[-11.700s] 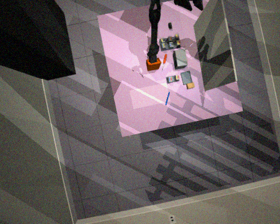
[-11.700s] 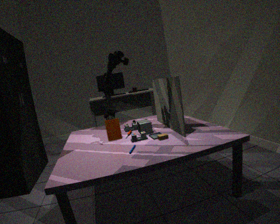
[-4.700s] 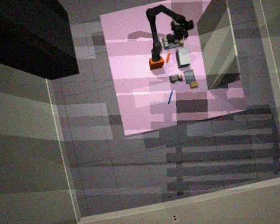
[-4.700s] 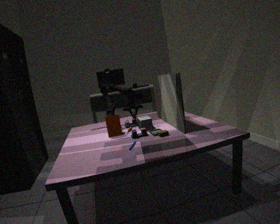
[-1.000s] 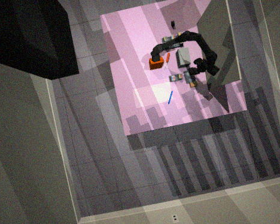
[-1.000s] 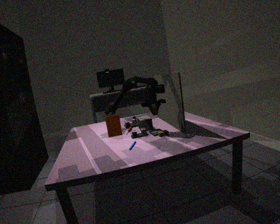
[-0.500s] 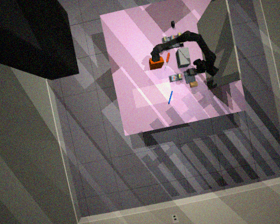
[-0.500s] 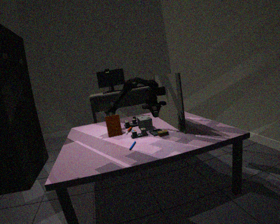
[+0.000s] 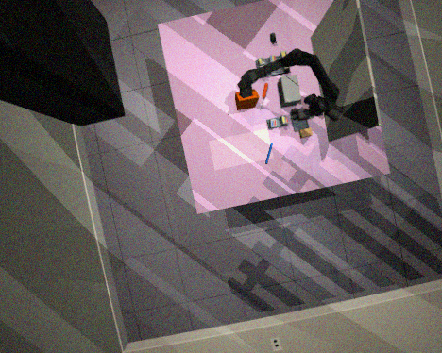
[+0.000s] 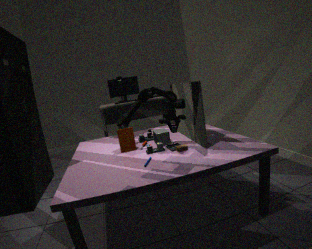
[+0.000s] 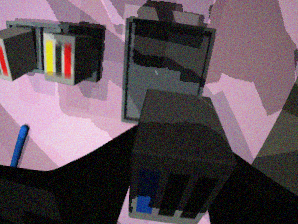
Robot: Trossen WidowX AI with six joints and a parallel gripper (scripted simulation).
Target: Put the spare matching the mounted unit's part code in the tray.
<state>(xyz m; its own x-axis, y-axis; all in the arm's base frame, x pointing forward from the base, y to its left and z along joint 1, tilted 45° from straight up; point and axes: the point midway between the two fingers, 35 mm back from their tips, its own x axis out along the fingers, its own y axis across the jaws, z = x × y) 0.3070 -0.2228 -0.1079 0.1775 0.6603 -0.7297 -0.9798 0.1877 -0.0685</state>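
End effector gripping spare above tray

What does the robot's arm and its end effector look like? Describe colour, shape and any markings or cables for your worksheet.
The arm is matt black throughout, built of rounded, chunky links, and rises from an orange block-shaped base. The end effector is equally black, with broad, flat-sided fingers. No cables, labels or markings are visible in these dim views.
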